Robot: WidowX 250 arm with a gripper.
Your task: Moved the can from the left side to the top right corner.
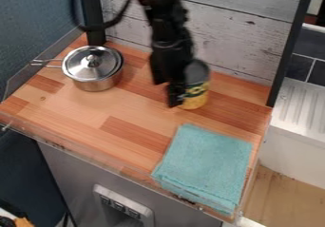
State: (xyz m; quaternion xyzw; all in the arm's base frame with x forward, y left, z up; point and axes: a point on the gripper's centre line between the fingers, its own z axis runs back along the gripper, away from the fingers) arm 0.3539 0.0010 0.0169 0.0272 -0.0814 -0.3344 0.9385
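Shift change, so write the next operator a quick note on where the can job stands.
Gripper: against the can's left side; whether it has a grip, I cannot tell.
Can: roughly upright, right of the lidded pot, behind the teal cloth.
Done: the can is away from the left side.
Left: get it farther right to the wooden counter's top right corner, then probably release and back off.

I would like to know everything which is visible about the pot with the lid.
The pot is shiny, silver and round, seemingly metal. It stands upright on the wooden counter, toward the back left of the view. Its lid is on, with a small knob in the middle. A slim handle sticks out leftward. Its contents are hidden.
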